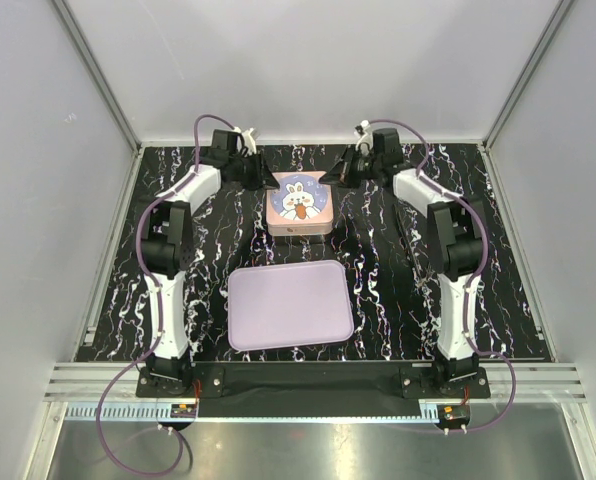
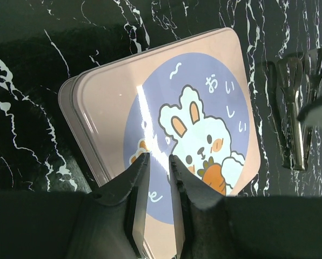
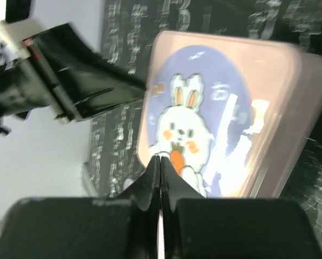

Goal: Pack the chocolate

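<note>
No chocolate pieces show in any view. A square pink tin (image 1: 298, 206) with a rabbit-and-carrot lid sits closed at the back middle of the table. My left gripper (image 1: 271, 181) hovers at the tin's left rear corner. In the left wrist view (image 2: 158, 156) its jaws stand a narrow gap apart over the lid (image 2: 204, 97), holding nothing. My right gripper (image 1: 326, 180) is at the tin's right rear corner. In the right wrist view (image 3: 161, 157) its jaws are pressed together and empty over the lid (image 3: 226, 108).
A flat lavender tray (image 1: 290, 305) lies in front of the tin, near the table's middle. The table is black marble-patterned (image 1: 398, 290), with white walls on three sides. The right gripper's fingers (image 2: 293, 108) show beside the tin in the left wrist view.
</note>
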